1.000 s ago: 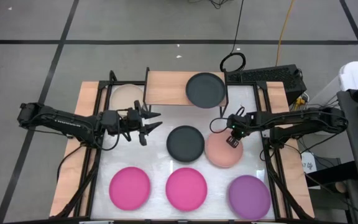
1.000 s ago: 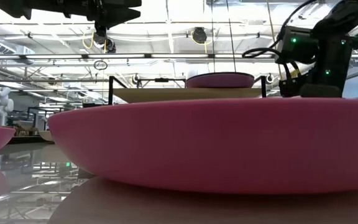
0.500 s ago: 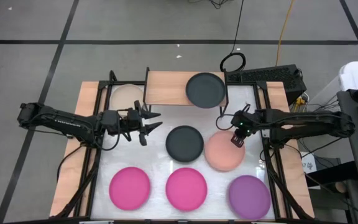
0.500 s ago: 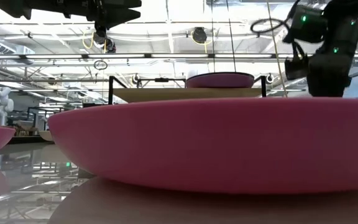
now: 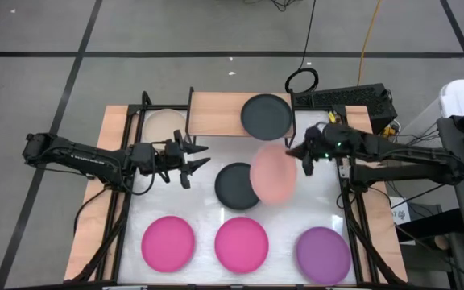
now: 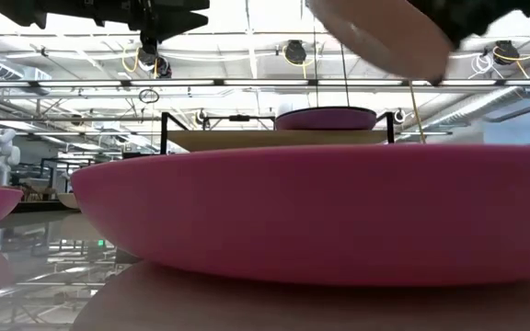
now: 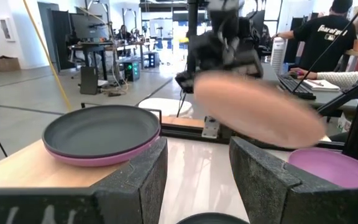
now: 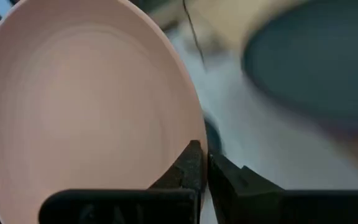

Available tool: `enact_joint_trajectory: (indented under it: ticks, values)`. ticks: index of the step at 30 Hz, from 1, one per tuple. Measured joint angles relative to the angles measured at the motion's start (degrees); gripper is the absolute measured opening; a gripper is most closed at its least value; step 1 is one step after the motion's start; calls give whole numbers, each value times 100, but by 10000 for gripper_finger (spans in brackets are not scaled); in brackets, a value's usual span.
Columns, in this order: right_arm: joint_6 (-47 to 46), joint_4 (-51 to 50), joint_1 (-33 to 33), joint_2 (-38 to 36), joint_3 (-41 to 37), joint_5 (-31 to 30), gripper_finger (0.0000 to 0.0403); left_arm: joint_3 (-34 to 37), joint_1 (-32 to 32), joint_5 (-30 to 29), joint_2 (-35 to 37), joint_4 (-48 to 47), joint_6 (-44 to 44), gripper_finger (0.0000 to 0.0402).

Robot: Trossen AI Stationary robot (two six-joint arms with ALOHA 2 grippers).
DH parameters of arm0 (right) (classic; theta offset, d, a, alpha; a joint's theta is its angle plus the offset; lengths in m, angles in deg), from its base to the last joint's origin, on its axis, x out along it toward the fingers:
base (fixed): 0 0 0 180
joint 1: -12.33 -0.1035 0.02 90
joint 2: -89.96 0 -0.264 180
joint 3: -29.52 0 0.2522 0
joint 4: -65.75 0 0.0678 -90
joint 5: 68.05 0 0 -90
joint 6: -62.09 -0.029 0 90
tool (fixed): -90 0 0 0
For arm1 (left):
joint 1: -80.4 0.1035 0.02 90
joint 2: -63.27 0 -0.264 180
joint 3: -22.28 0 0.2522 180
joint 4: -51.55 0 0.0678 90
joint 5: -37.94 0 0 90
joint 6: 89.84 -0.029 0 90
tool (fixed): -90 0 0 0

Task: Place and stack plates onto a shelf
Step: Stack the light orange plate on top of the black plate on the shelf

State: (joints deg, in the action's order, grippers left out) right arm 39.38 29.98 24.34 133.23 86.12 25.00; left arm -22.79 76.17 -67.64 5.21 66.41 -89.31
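two plates stacked on the shelf [image 5: 216,114]; right gripper [image 5: 304,159] pinching the salmon plate's [image 5: 274,179] rim, left gripper [image 5: 193,157] spread idle, five left

floor [image 5: 39,32]: grey, dark seams | ceiling [image 6: 247,55]: lit pipework | desks [image 7: 98,46]: possibly workstations | person [image 7: 328,37]: seated

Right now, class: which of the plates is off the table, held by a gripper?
The salmon pink plate, pinched at its rim by the right gripper and lifted; every other plate lies flat.

Salmon plate [image 5: 274,179] motion-blurred; beige plate [image 5: 164,126] partly hidden under left arm.
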Motion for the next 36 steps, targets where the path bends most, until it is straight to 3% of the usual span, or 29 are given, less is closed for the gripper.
enact_joint_trajectory:
  ticks: [3,6,20,36]
  values:
    - [261,803,305,221,206,-8,0,0,0,0,0,13,-1,179]
    - [559,981,728,598,579,-137,0,0,0,0,0,15,-11,179]
    - [1823,-35,2388,2949,2522,-277,0,0,0,0,0,-50,-188,179]
    - [1931,-420,3163,3182,2634,-142,0,0,1,0,-2,-155,-179,179]
